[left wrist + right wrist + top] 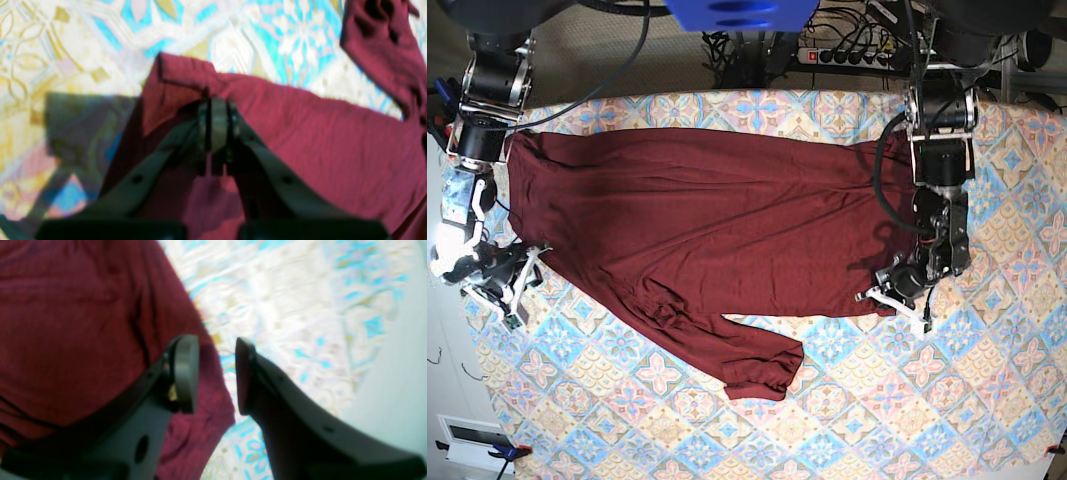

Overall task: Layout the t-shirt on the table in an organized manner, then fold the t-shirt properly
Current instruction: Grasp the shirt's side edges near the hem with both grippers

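Left gripper [218, 100], seen from its own wrist camera: jaws pressed together on a fold of the t-shirt [300, 140] near a turned-over corner of the hem, with a thin ridge of maroon cloth pinched between the pads. In the base view the same gripper [895, 292] sits at the garment's lower corner on that view's right, low against the table [947, 400]

Right gripper [217, 373], seen from its wrist camera: jaws standing apart with a clear gap, one finger [185, 373] over the maroon fabric and the other over the patterned cloth, the shirt's edge running between them (no cloth is visibly clamped). In the base view this gripper [497, 275] lies at the shirt's lower corner on that view's left, just beside the fabric edge

The t-shirt [717, 220], dark maroon and long-sleeved, is spread across the far half of the table, its long axis running side to side. One sleeve [727, 350] trails diagonally toward the near side and ends in a bunched cuff; wrinkles gather where the sleeve meets the body. The table cloth shows blue, pink and cream diamond tiles. A power strip [852, 55] with cables lies beyond the table's far edge
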`<state>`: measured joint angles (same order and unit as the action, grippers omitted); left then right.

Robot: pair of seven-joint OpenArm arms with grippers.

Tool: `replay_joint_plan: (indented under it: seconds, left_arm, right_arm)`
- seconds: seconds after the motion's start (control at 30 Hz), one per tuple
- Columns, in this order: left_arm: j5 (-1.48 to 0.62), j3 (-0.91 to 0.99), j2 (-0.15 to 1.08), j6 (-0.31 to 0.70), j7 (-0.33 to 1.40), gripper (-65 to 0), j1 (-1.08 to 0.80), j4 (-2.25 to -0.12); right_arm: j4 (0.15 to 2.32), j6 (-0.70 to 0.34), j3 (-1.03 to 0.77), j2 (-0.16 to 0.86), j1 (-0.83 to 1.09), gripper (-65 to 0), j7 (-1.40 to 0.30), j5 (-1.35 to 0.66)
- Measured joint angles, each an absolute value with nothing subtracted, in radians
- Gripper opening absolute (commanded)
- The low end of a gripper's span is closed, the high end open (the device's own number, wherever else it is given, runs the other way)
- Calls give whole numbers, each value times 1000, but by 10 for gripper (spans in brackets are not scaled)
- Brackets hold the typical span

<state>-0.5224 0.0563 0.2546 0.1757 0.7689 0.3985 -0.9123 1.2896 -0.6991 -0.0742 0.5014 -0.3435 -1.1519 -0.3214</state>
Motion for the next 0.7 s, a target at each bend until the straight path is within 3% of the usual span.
replay_joint_plan:
  seconds: [0.4,0.6,0.63,0.7]
  left_arm:
    - [-522,130,274,176,780,-650,222,-1253]
    - [-515,199,271,174,781,-650,211,-1268]
    - [-514,205,272,172,780,-643,217,-1261]
    - [-514,212,272,168,778,-565,253,-1202]
  right_arm:
    - [1097,-701,159,509,-456,-468,-1031,-319]
    - [1033,-702,242,505,-512,-468,-971,-325]
    - [1033,-702,242,505,-510,-468,-971,-325]
    - [1032,-702,243,507,-506,-468,-975,-321]
